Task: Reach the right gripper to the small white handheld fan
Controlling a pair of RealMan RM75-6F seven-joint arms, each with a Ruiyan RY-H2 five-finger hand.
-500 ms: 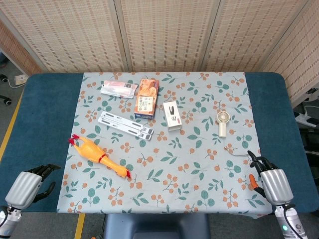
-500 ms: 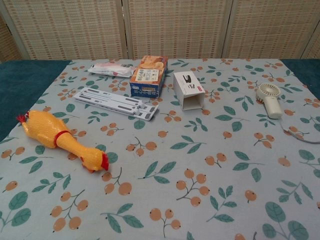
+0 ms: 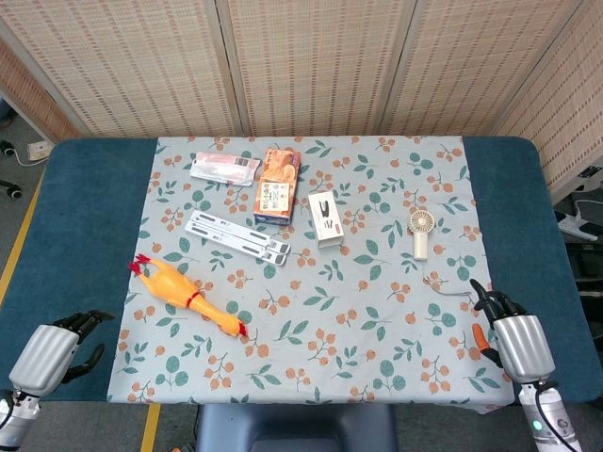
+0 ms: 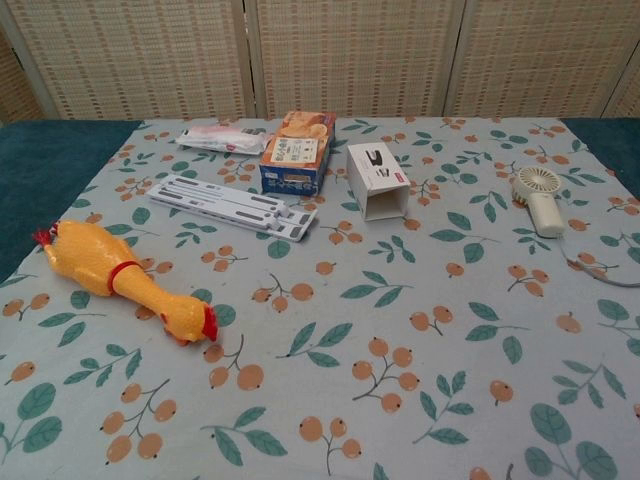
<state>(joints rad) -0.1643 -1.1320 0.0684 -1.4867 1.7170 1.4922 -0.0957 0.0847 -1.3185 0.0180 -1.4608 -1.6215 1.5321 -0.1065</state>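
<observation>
The small white handheld fan (image 3: 420,232) lies flat on the floral cloth at the right, head pointing away from me; the chest view shows the fan (image 4: 538,200) at its right edge. My right hand (image 3: 513,337) hovers at the near right corner of the table, well short of the fan, its dark fingers loosely curled and holding nothing. At the near left corner my left hand (image 3: 57,346) hovers off the cloth, fingers apart and empty. Neither hand shows in the chest view.
A yellow rubber chicken (image 3: 187,295) lies at the near left. A grey folding stand (image 3: 237,236), an orange snack box (image 3: 276,185), a white stapler box (image 3: 326,217) and a pink packet (image 3: 224,169) lie toward the back. A thin cord (image 3: 450,288) runs near the right hand.
My right hand has shifted slightly away from me and to the right. The left hand and all objects are where they were.
</observation>
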